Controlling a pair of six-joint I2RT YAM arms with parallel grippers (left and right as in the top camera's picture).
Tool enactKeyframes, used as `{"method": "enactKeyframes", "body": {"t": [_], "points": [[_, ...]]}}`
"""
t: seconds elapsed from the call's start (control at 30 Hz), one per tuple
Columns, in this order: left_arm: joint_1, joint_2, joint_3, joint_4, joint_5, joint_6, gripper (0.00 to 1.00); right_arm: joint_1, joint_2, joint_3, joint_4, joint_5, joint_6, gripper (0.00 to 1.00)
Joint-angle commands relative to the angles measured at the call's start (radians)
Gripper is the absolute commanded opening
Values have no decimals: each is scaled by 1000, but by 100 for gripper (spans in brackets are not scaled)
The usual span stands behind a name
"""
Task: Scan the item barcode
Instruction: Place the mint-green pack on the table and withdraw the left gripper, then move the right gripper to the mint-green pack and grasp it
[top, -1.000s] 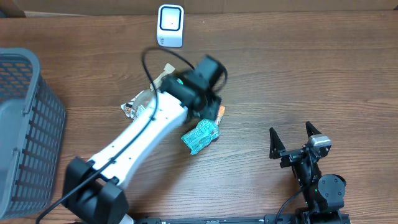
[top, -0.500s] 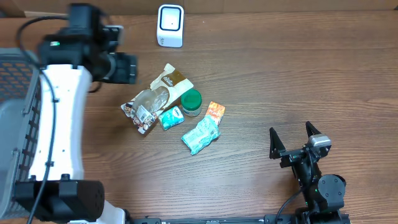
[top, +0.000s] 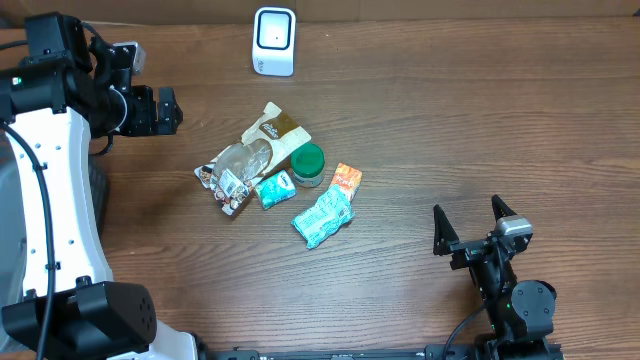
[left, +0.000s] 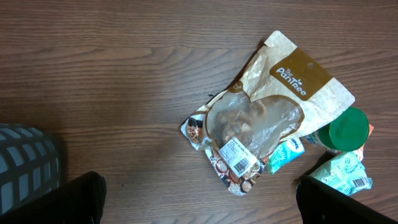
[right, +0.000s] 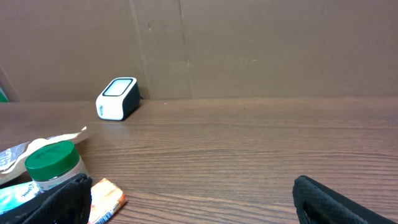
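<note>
Overhead view: wooden table (top: 480, 120) with everything placed relative to the white scanner (top: 274, 41), which stands at the far edge against the cardboard wall.

White left arm (top: 45, 200) reaches up the left side. The left gripper (top: 165, 108) is left of the scanner, a bit nearer the robot. It is raised above the wood and pointing down.

In the left wrist view its fingers (left: 81, 199) sit at opposite frame edges. The pincer is released, with nothing between the fingers.

Grey basket (left: 25, 162) is far left of the scanner. Only a corner shows in the left wrist view.

Right arm (top: 520, 300) is low and well right of the scanner, at the near edge. The right gripper (top: 467, 210) has its prongs spread wide and is also released, holding nothing.

The items lie in one cluster nearer the robot than the scanner, well apart from it and touched by neither gripper:
- Brown snack pouch (top: 255, 150) lies flat. It has a clear window, and a white barcode label (left: 239, 155) faces up.
- Teal packet (top: 323, 216) is farthest from the scanner, with its barcode up.
- Green-lid jar (top: 308, 165) stands upright, touching the pouch's right edge.
- Orange packet (top: 346, 179) is just right of the jar.
- Small teal sachet (top: 273, 188) is tucked between the pouch and the jar.
</note>
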Motion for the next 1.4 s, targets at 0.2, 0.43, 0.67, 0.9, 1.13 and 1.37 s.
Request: {"method": "enactKeyframes", "body": {"t": [0.2, 0.43, 0.67, 0.9, 1.13, 1.37], "points": [[-5, -12, 21, 3, 18, 26, 100, 5, -6, -10, 18, 25, -5, 100], [-5, -12, 21, 4, 18, 26, 100, 5, -5, -5, 5, -73, 87, 100], [-7, -12, 21, 4, 18, 26, 100, 5, 93, 189, -124, -289, 188, 100], [-7, -12, 21, 4, 18, 26, 100, 6, 390, 457, -289, -499, 263, 100], [-7, -12, 21, 4, 18, 26, 100, 6, 824, 693, -472, -675, 263, 100], [-7, -12, 21, 4, 18, 26, 100, 130, 1221, 834, -631, -692, 263, 100]]}}
